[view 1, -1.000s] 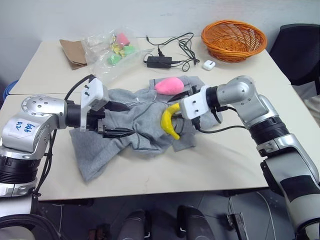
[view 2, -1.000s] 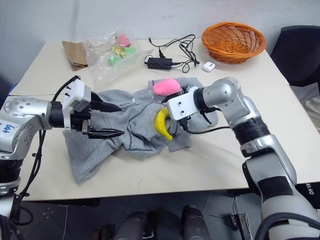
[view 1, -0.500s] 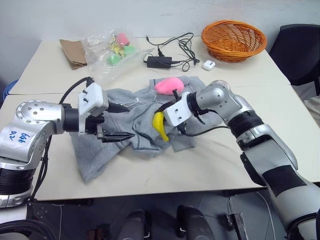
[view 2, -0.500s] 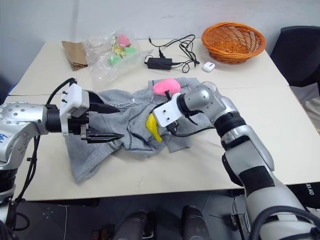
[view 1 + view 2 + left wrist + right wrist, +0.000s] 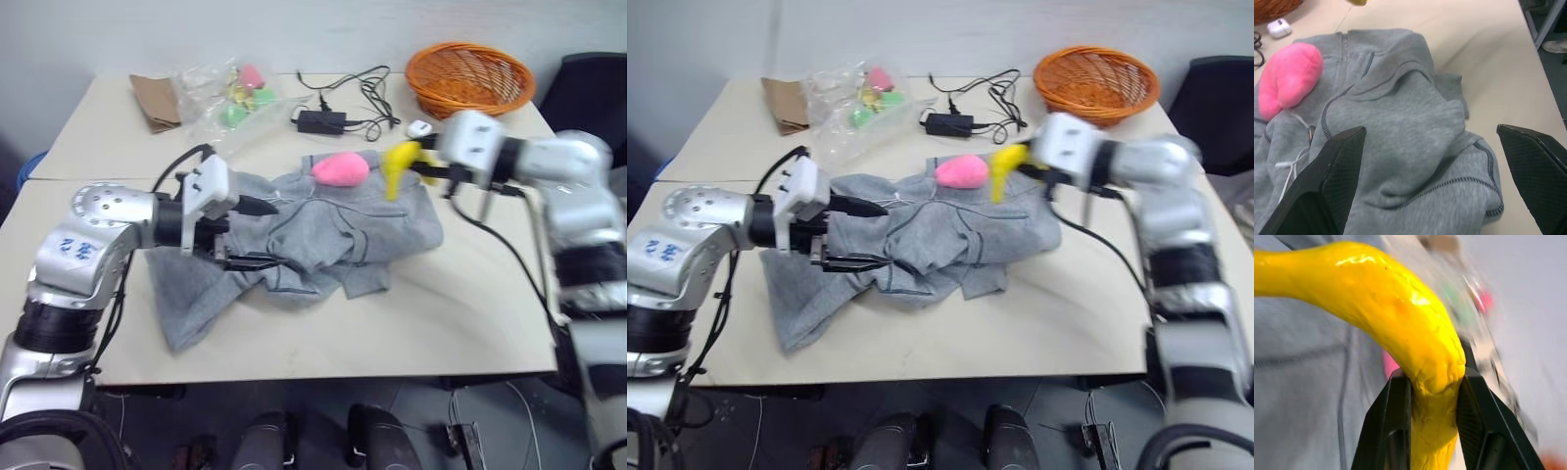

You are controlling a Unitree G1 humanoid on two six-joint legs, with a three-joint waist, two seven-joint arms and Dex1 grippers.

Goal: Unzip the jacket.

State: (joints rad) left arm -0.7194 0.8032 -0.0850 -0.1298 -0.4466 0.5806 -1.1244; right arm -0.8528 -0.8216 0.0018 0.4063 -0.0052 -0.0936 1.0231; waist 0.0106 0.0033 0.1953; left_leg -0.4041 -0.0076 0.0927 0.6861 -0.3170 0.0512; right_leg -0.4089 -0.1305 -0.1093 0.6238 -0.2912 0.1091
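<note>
My right tool [image 5: 416,164] is clenched on a yellow banana-shaped toy [image 5: 400,162]; my left tool [image 5: 257,235] is released over the crumpled light grey fleece jacket [image 5: 323,235] on the beige surface [image 5: 470,313]. Risk: the pink plush toy [image 5: 339,168] resting on the jacket may block or snag the zipper.

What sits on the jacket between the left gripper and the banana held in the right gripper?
A pink plush toy rests on the jacket between the open left gripper and the banana in the right gripper, in the left eye view.
</note>
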